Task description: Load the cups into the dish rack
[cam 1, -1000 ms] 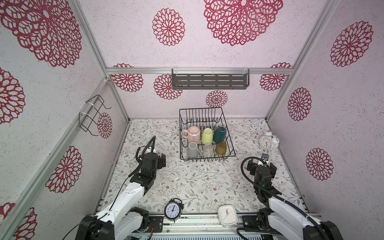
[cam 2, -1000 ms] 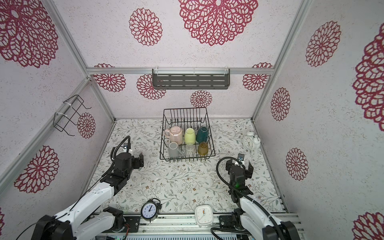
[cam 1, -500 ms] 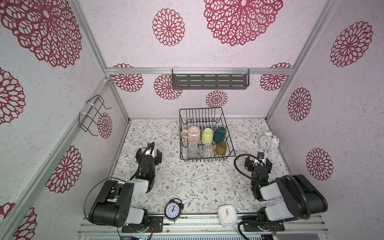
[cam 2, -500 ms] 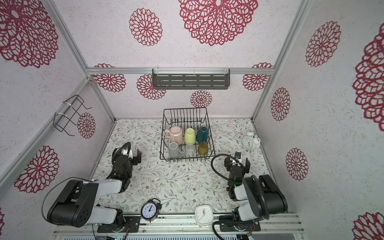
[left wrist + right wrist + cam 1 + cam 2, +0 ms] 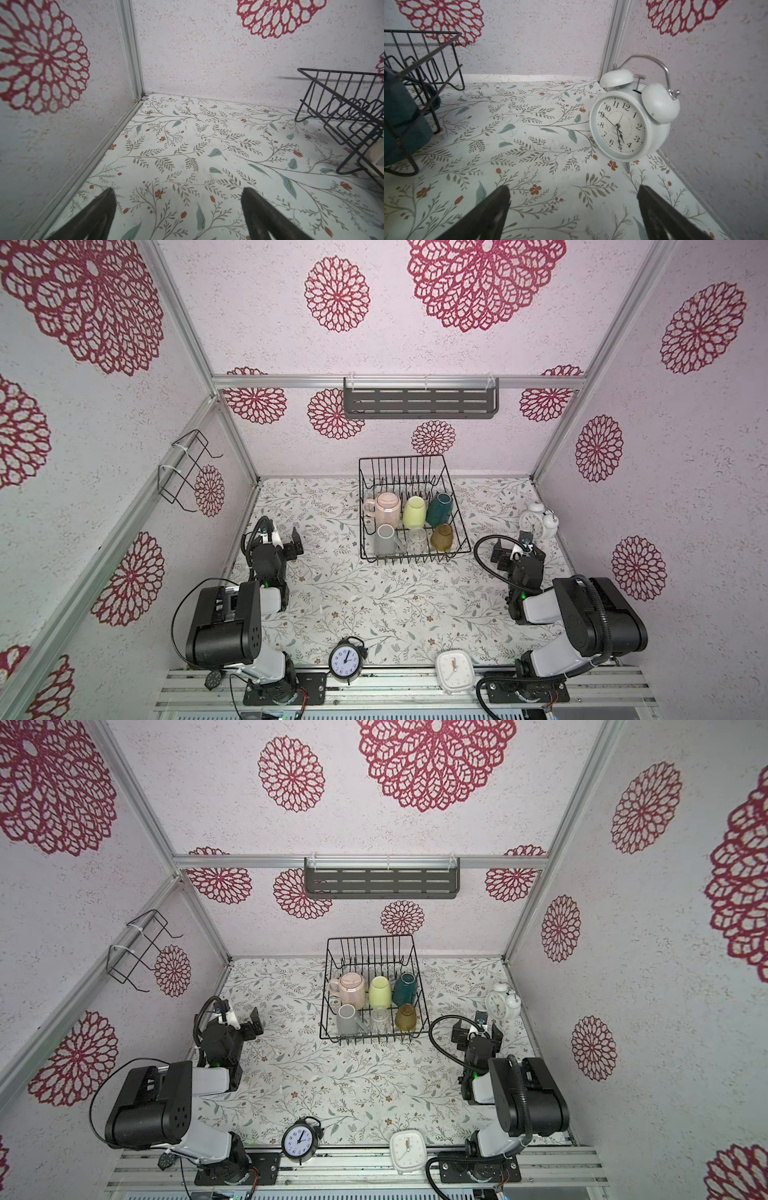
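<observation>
— What's on the left?

— My left tool (image 5: 285, 540) hangs low over the floral tabletop (image 5: 374, 605), left of the dish rack (image 5: 360, 510) and apart from it. It's spread wide and empty. In the left wrist view, the print shows between its two dark fingers (image 5: 104, 207).

— And the cups?

— All six are inside the rack, at the middle back of the tabletop. In the far row I see the pale pink mug (image 5: 387, 508), yellow-green mug (image 5: 414, 512) and dark teal mug (image 5: 441, 509). In the near row are the grey mug (image 5: 384, 540), small clear glass (image 5: 417, 540) and amber tumbler (image 5: 441, 537).

— Right side?

— My right tool (image 5: 518, 551) is near the rack's near right corner, not touching it. It's wide open too, and holds nothing. Just beyond it stands a white twin-bell alarm clock (image 5: 536, 520), which faces me in the right wrist view.
</observation>
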Robot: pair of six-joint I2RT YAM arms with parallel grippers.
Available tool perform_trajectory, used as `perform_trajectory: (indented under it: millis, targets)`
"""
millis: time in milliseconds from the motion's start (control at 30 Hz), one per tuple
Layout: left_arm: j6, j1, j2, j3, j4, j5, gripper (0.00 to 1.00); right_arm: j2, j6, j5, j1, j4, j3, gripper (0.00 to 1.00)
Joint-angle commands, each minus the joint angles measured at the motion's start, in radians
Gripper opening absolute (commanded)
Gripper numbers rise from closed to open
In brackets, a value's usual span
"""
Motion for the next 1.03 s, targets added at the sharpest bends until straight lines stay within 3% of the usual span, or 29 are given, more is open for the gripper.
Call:
perform_trajectory:
  millis: [0,1000]
  targets:
    - [-0.013,0.001,0.002,0.023,-0.055,0.057,0.97,-0.028,0.032,-0.024,-0.004,-0.028,0.012,0.99]
    - [-0.026,0.001,-0.001,0.032,-0.079,0.028,0.97,-0.028,0.031,-0.026,-0.006,-0.028,0.012,0.99]
